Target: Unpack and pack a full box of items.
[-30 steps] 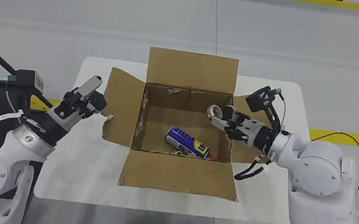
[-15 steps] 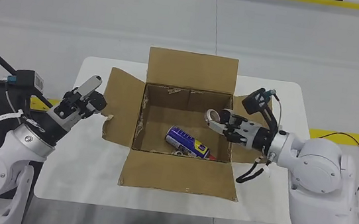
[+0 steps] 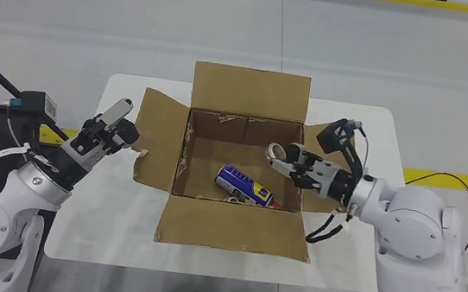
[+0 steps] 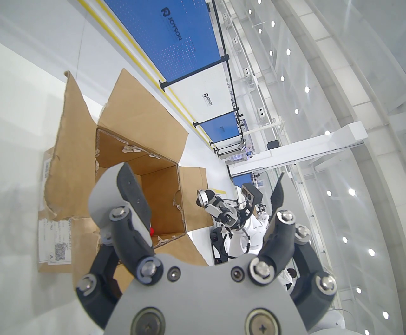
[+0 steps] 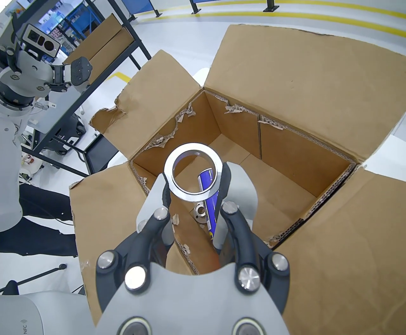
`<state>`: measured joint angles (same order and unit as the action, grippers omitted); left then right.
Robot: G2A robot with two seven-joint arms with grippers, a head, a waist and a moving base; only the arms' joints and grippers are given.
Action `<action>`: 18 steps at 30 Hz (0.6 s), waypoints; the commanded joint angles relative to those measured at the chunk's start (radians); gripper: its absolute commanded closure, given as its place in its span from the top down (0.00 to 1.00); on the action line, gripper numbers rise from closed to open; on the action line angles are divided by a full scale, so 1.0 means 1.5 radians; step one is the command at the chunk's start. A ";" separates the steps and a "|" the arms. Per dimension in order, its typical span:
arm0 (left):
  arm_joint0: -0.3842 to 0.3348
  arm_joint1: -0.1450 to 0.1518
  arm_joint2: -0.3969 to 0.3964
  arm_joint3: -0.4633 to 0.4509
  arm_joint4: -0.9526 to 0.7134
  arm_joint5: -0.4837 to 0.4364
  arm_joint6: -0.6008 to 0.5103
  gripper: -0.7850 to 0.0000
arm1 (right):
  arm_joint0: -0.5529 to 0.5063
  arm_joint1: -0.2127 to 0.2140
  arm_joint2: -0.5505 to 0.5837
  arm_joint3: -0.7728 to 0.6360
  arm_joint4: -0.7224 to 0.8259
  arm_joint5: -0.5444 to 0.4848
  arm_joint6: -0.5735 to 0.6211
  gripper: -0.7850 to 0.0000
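An open cardboard box (image 3: 207, 226) stands mid-table with all flaps spread. Inside it lies a blue spray can (image 3: 245, 186) with a red cap, and a small metal flange (image 5: 199, 211) rests beside the can. My right gripper (image 3: 281, 156) hangs over the box's right side, shut on a shiny metal ring (image 5: 193, 176) held between its fingertips. My left gripper (image 3: 122, 117) is open and holds nothing; it sits left of the box, just outside the left flap (image 4: 68, 152).
The white table (image 3: 112, 228) has bare room left and in front of the box. A black frame rack (image 5: 95, 63) with cardboard on it stands beyond the left arm. Torn cardboard edges line the box rim (image 5: 177, 122).
The right gripper has drifted slightly toward the near side and lower over the box with the ring. The left arm is still.
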<state>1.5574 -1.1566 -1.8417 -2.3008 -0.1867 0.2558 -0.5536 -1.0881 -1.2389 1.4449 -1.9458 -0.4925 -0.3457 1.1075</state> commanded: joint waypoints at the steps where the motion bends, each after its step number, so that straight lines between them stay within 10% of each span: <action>1: 0.000 0.000 0.000 0.000 0.000 0.000 0.000 1.00 | -0.003 0.002 -0.001 0.000 0.001 0.000 -0.004 0.00; 18: 0.000 0.000 0.000 0.000 0.000 0.000 0.000 1.00 | -0.004 0.019 -0.002 0.009 0.022 -0.003 -0.033 0.00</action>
<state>1.5574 -1.1566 -1.8417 -2.3008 -0.1867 0.2558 -0.5536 -1.0950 -1.2116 1.4408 -1.9338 -0.4595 -0.3506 1.0594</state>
